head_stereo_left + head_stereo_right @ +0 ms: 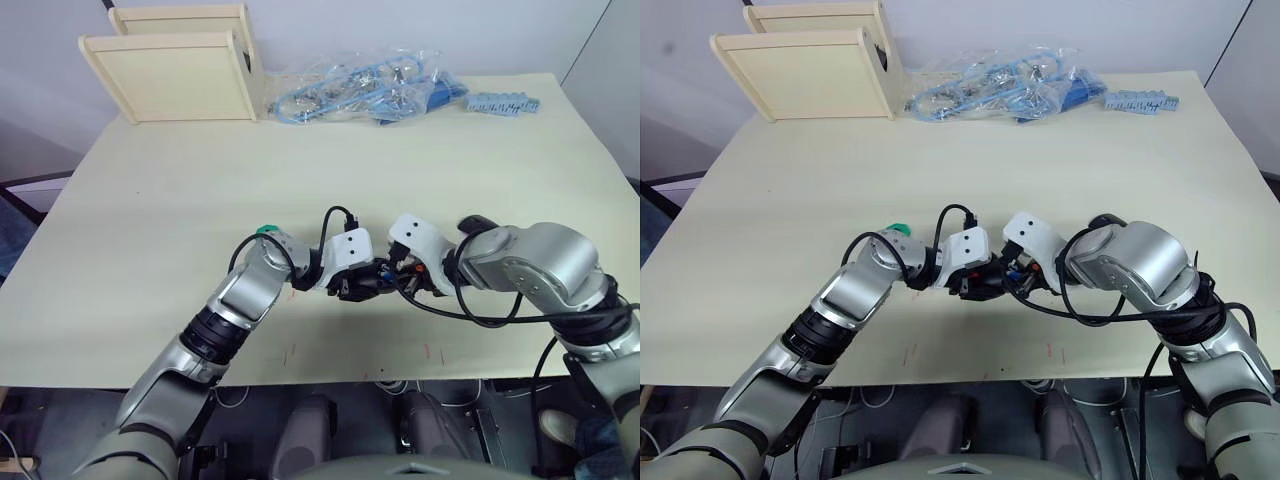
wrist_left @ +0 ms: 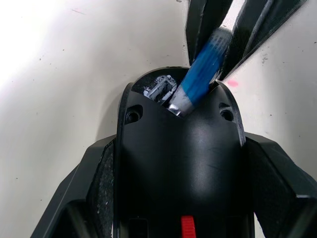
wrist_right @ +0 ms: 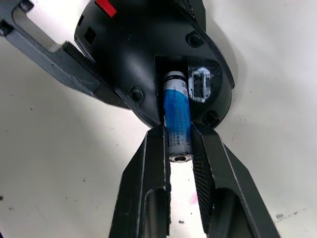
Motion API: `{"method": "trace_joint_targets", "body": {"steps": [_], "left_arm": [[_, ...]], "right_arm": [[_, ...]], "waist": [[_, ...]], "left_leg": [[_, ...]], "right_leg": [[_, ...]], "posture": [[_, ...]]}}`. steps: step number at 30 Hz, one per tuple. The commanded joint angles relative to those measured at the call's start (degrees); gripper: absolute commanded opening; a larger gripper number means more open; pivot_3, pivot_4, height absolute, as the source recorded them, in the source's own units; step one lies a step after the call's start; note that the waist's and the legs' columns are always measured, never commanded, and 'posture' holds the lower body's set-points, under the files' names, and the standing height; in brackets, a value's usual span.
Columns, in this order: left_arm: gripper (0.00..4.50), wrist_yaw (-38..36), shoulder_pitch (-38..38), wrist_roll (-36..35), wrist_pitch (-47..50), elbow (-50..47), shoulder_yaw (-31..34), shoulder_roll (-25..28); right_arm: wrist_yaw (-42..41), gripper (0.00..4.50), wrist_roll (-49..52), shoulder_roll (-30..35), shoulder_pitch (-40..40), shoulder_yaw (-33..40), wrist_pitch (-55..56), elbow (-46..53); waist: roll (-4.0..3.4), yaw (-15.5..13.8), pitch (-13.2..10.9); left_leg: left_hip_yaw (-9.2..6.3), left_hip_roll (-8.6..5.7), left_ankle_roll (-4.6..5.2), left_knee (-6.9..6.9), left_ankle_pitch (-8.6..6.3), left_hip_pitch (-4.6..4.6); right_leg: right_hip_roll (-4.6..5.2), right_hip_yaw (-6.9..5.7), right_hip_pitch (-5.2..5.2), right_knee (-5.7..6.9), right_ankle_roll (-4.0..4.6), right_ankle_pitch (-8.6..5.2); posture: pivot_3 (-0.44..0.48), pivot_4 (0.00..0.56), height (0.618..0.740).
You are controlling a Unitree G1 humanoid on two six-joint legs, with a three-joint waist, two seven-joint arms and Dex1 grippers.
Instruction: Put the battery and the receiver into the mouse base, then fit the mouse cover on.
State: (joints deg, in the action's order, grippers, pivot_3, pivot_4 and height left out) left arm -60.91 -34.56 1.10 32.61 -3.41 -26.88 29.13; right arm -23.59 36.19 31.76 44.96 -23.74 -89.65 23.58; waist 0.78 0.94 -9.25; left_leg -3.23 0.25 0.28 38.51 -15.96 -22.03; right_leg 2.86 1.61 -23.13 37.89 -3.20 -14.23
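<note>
My left gripper [image 1: 352,284] is shut on the sides of the black mouse base [image 2: 178,163], holding it just above the table near the front middle. A red part of the base shows at its far end [image 3: 105,6]. My right gripper [image 3: 179,133] is shut on the blue battery [image 3: 177,116]. The battery's silver end is tilted into the base's hollow compartment. Beside that bay is a small pale-edged slot [image 3: 198,84]; I cannot tell whether the receiver is in it. A black curved edge, seemingly the mouse cover [image 1: 478,222], peeks out behind my right arm.
A round green disc [image 1: 266,229] lies by my left wrist. Two pale wooden boxes [image 1: 175,70] stand at the back left. Clear bags of blue cables [image 1: 370,85] and a blue strip [image 1: 500,103] lie along the back edge. The table's front edge [image 1: 330,375] is close.
</note>
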Motion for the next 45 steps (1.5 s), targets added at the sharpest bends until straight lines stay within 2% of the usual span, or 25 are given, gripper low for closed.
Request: {"method": "trace_joint_targets", "body": {"steps": [1,2,6,9,11,13,16,18,21,22,24,25,27,40,45], "left_arm": [[2.94,0.2,1.6,0.5,0.9,-0.4,-2.2,-0.6],[2.94,0.2,1.7,0.5,1.0,-0.4,-2.2,-0.6],[2.94,0.3,1.6,0.4,1.0,-0.3,-2.0,-0.7],[2.94,0.4,1.6,0.4,1.1,-0.2,-2.0,-0.7],[2.94,0.4,1.6,0.4,1.1,-0.2,-2.0,-0.7],[2.94,0.4,1.6,0.4,1.1,-0.3,-1.9,-0.6],[2.94,0.4,1.6,0.2,1.3,-0.4,-1.8,-0.5],[2.94,0.3,1.7,0.2,1.3,-0.5,-1.9,-0.4],[2.94,0.2,1.8,0.2,1.3,-0.5,-1.9,-0.3],[2.94,0.2,1.8,0.2,1.3,-0.5,-1.9,-0.3],[2.94,0.3,1.7,0.3,1.2,-0.4,-1.9,-0.3],[2.94,0.3,1.8,0.3,1.3,-0.5,-2.0,-0.3],[2.94,0.3,1.9,0.2,1.4,-0.8,-1.9,-0.3],[2.94,0.5,2.2,0.1,2.0,-1.3,-1.9,-0.2],[2.94,0.5,2.2,0.1,1.9,-1.1,-1.9,-0.3]], "right_arm": [[0.3,2.44,-0.7,-0.7,-0.5,2.8,-0.3,1.2],[-0.1,2.84,-0.2,-0.3,-0.6,4.4,-1.3,2.4],[-2.7,2.84,2.8,4.2,-5.5,12.1,-1.0,11.8],[-3.7,2.84,2.2,6.6,-12.0,14.4,6.5,17.2],[-3.0,2.84,0.5,4.7,-17.7,17.3,14.4,19.1],[-6.5,2.84,1.8,1.6,-24.4,20.9,23.9,19.5],[-8.0,2.84,1.6,-1.4,-30.1,22.4,31.3,17.3],[-7.3,2.84,-0.2,-3.7,-31.7,22.8,37.1,16.8],[-7.9,2.84,-5.7,-4.0,-34.3,18.5,44.2,13.0],[-7.9,2.33,-7.8,-4.4,-35.4,16.9,46.9,11.1],[-8.1,1.62,-10.0,-5.3,-36.7,15.3,50.8,8.4],[-8.2,0.99,-11.1,-5.6,-37.3,14.7,52.5,7.3],[-8.1,0.12,-11.7,-6.7,-38.3,14.7,55.0,5.9],[-8.8,0.12,-16.4,-10.6,-40.7,12.9,63.3,-1.1],[-9.4,0.12,-19.2,-11.3,-42.7,10.9,66.3,-7.2]], "waist": [[0.0,0.0,0.0],[-0.01,0.0,0.0],[-0.03,-0.3,0.0],[-0.03,-0.4,0.0],[-0.02,-0.3,0.0],[-0.05,-0.2,0.0],[-0.01,-0.2,0.0],[-0.02,-0.1,0.0],[-0.03,-0.1,0.0],[-0.02,-0.1,0.0],[-0.02,-0.1,0.0],[-0.03,-0.1,0.0],[-0.04,-0.1,0.0],[-0.04,-0.1,0.0],[-0.05,-0.1,0.0]], "left_leg": [[0.0,0.0,0.0,0.0,0.0,0.0],[0.0,0.0,0.0,0.0,0.0,0.02],[-0.15,-0.05,0.0,0.0,0.0,-0.17],[-0.14,-0.06,0.0,-0.02,0.0,-0.16],[-0.18,-0.06,0.0,-0.04,0.0,-0.23],[-0.13,-0.06,0.0,-0.02,0.0,-0.22],[-0.11,-0.07,0.0,-0.02,0.0,-0.09],[-0.12,-0.06,0.0,-0.02,0.0,-0.05],[-0.12,-0.06,0.0,-0.03,0.0,0.0],[-0.12,-0.06,0.0,-0.02,0.0,0.0],[-0.08,-0.06,-0.01,-0.03,0.0,0.01],[-0.06,-0.06,-0.01,-0.04,0.01,0.0],[-0.04,-0.06,-0.01,-0.04,0.01,0.01],[-0.09,-0.06,-0.01,-0.05,0.01,0.05],[-0.08,-0.06,-0.01,-0.05,0.01,0.07]], "right_leg": [[0.0,0.0,0.0,0.0,0.0,0.0],[0.0,0.0,0.01,0.03,0.0,0.0],[0.06,-0.14,-0.02,-0.11,0.0,0.0],[0.06,-0.12,-0.02,-0.14,0.0,0.0],[0.06,-0.22,-0.02,-0.19,0.0,-0.01],[0.06,-0.21,-0.02,-0.1,-0.01,-0.01],[0.06,-0.22,0.07,-0.08,-0.02,-0.01],[0.06,-0.18,0.1,-0.08,-0.02,-0.01],[0.05,-0.13,0.1,-0.05,-0.02,-0.01],[0.04,-0.15,0.11,-0.06,-0.02,-0.02],[0.04,-0.16,0.12,-0.08,-0.01,-0.02],[0.04,-0.16,0.11,-0.08,-0.01,-0.02],[0.04,-0.12,0.11,-0.07,-0.01,-0.02],[0.03,-0.1,0.11,-0.06,0.0,-0.02],[0.03,-0.09,0.12,-0.06,0.0,-0.02]], "posture": [[0.0,0.15,0.74],[0.0,0.15,0.74],[0.0,0.15,0.74],[0.0,0.15,0.74],[0.0,0.15,0.74],[0.0,0.15,0.74],[0.0,0.15,0.74],[0.0,0.15,0.74],[0.0,0.15,0.74],[0.0,0.15,0.74],[0.0,0.15,0.74],[0.0,0.15,0.74],[0.0,0.15,0.74],[0.0,0.15,0.74],[0.0,0.15,0.74]]}}
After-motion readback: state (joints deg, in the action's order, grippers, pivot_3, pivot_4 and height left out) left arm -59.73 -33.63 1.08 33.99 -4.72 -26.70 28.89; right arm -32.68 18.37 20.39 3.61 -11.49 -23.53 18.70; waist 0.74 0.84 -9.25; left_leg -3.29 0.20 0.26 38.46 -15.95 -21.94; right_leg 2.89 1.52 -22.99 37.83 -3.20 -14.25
